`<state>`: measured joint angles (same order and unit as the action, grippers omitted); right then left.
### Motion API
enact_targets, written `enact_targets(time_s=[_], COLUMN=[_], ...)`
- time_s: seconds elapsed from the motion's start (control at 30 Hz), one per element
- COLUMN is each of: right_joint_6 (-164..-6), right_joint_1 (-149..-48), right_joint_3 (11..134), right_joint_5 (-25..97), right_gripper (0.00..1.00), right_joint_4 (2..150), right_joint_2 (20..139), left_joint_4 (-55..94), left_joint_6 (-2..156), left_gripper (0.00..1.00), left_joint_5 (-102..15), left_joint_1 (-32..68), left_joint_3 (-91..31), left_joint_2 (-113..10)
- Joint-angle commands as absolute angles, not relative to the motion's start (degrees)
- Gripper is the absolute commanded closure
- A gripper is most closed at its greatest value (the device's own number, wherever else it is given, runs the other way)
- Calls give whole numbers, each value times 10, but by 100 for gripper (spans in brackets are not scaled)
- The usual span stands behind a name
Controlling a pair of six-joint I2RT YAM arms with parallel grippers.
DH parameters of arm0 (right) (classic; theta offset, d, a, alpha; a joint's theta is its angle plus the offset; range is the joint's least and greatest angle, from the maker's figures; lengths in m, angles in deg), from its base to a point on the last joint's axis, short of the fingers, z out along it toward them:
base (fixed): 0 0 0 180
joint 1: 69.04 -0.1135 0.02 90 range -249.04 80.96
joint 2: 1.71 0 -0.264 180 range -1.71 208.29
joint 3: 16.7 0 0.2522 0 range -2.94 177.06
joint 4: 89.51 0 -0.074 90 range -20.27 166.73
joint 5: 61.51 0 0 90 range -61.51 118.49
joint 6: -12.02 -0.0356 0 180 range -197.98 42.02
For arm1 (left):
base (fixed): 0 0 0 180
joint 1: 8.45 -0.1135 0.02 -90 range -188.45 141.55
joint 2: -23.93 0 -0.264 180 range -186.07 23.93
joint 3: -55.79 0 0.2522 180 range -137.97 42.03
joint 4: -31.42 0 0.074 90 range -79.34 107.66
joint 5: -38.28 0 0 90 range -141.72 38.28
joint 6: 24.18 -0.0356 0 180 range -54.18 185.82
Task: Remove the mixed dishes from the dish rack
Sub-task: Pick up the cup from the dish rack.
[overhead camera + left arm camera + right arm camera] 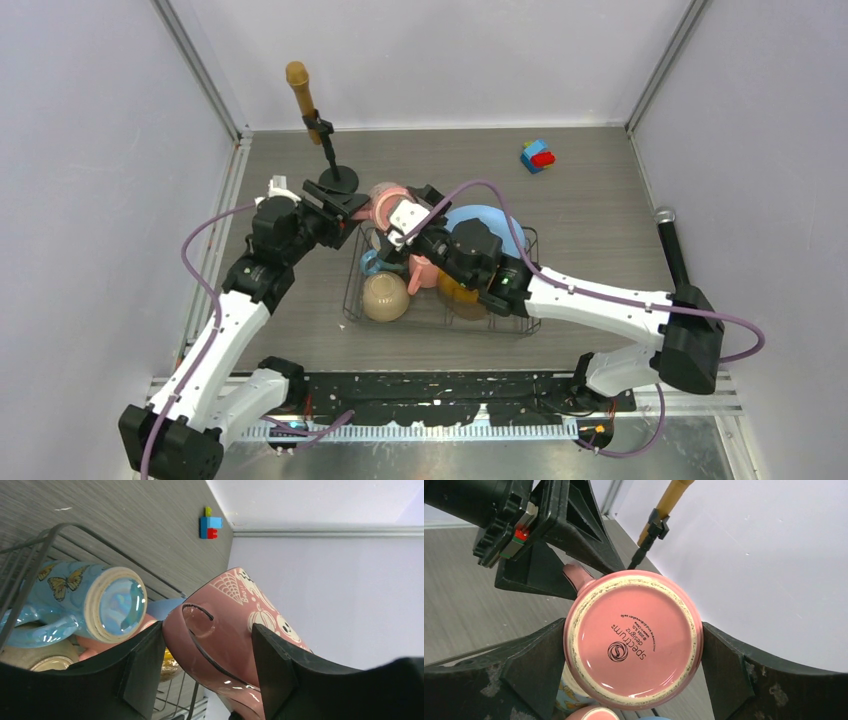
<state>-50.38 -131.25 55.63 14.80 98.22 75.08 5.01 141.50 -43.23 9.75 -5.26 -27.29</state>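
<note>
A pink mug [378, 197] with pumpkin and cobweb prints [235, 615] hangs over the dish rack's [520, 326] far left corner. My right gripper [633, 630] is shut on its body, the round pink base [634, 640] filling the span between both fingers. My left gripper [207, 640] reaches in from the left with its jaws around the mug's handle [200, 630]. One pad touches the handle, the other stands a little off it. In the rack lie a blue butterfly mug [85, 600], a beige bowl [385, 296], another pink mug [422, 272], a yellow-brown bowl [458, 290] and a light-blue plate [490, 225].
A black stand with a brown microphone [300, 90] rises just behind the left gripper [350, 208]. A red-blue toy block [538, 156] lies at the back right. A second dark microphone [672, 245] stands by the right arm. White walls close the table on three sides.
</note>
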Motion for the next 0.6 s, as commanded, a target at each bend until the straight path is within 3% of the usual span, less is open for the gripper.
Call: enact_targets(time_s=[0.0, 0.2, 0.4, 0.5, 0.57], right_joint_6=[-418, -413, -444, -466, -484], right_joint_1=[-1341, -1348, -1350, -1350, -1351], right_joint_3=[566, 547, 511, 503, 500], right_joint_5=[100, 106, 140, 151, 161], right_gripper=[99, 99, 99, 99, 99], right_joint_4=[1140, 1151, 1156, 1172, 1185], right_joint_2=[770, 767, 754, 762, 771], left_joint_4=[98, 80, 95, 114, 129], left_joint_6=[1429, 1427, 1437, 1451, 1458], left_gripper=[40, 65, 73, 89, 93], left_joint_5=[-427, -459, -455, -444, -434], left_joint_1=[102, 102, 102, 102, 102], left_joint_3=[-59, -55, -55, -52, -52], left_joint_2=[-277, -269, -283, -295, -304])
